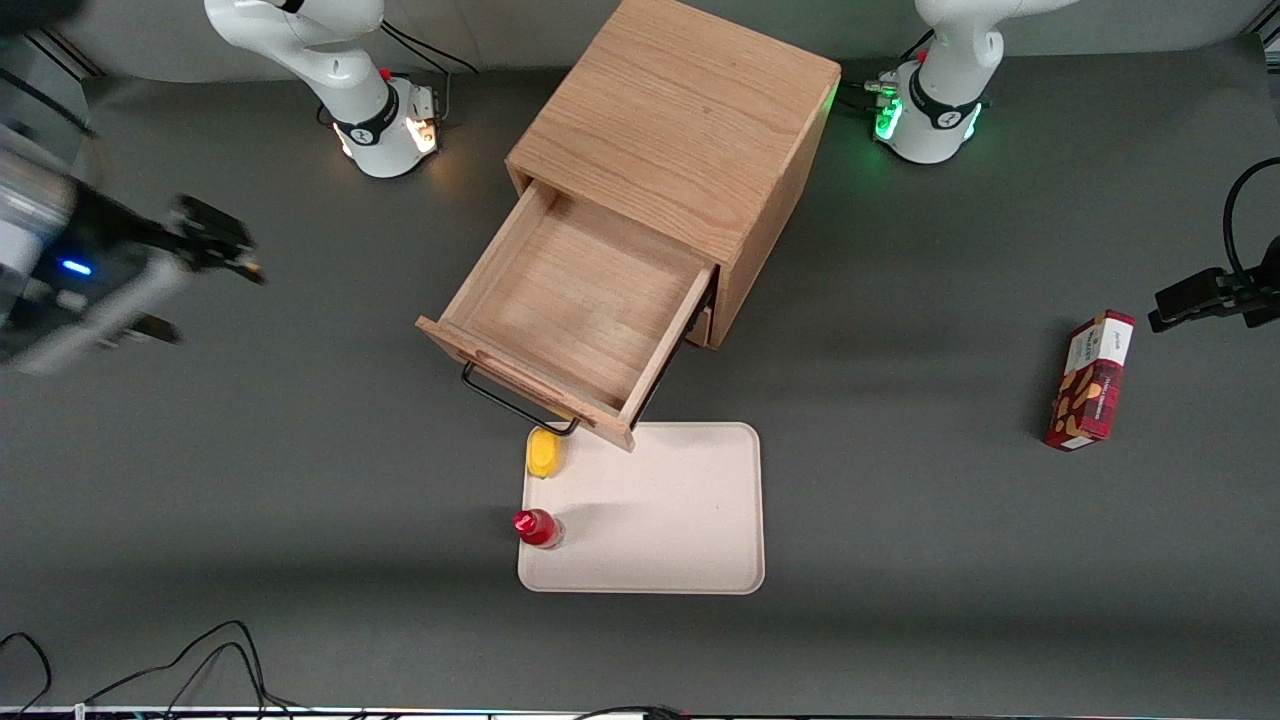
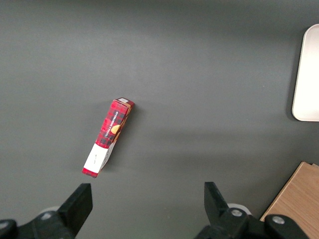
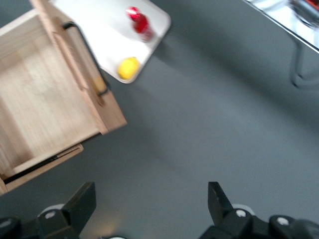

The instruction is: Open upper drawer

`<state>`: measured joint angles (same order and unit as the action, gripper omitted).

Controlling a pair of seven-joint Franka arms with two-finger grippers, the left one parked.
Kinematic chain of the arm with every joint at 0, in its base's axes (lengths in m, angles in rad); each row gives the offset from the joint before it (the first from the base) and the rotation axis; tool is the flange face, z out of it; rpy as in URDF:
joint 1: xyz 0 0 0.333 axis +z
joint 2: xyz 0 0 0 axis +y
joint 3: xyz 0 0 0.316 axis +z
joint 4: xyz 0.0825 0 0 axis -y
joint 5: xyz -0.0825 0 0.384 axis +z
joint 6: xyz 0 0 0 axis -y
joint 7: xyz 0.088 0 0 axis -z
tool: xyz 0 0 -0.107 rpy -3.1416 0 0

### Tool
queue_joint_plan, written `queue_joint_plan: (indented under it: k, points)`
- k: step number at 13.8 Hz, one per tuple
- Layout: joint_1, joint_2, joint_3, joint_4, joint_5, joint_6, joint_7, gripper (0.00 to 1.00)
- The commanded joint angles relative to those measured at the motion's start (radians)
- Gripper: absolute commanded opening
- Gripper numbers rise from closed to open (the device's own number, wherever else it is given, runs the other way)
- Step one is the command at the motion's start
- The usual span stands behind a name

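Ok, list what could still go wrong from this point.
1. The upper drawer is pulled far out, its front overhanging the tray and yellow object; further pulling might drop it onto them.
2. The tool, open, away from the handle, could clip the drawer's protruding corner if swung back.

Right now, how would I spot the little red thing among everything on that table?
Find the oak cabinet with its upper drawer pulled open. Nearer the camera lies a pale tray; the red bottle stands on its edge, beside a yellow lemon. The gripper hovers away, open.
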<state>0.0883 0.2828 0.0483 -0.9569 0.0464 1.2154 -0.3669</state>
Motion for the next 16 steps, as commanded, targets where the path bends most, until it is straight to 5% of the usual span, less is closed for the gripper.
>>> queue_joint_plan:
  k: [1, 4, 9, 16]
  points:
    - [0.002, -0.153, -0.109, -0.124, -0.002, -0.128, 0.066, 1.00]
    - [0.004, -0.330, -0.113, -0.422, -0.003, -0.101, 0.334, 1.00]
    - [0.007, -0.617, -0.044, -0.980, -0.003, 0.228, 0.600, 1.00]
    - [0.002, -0.590, -0.110, -0.974, -0.062, 0.285, 0.582, 1.00]
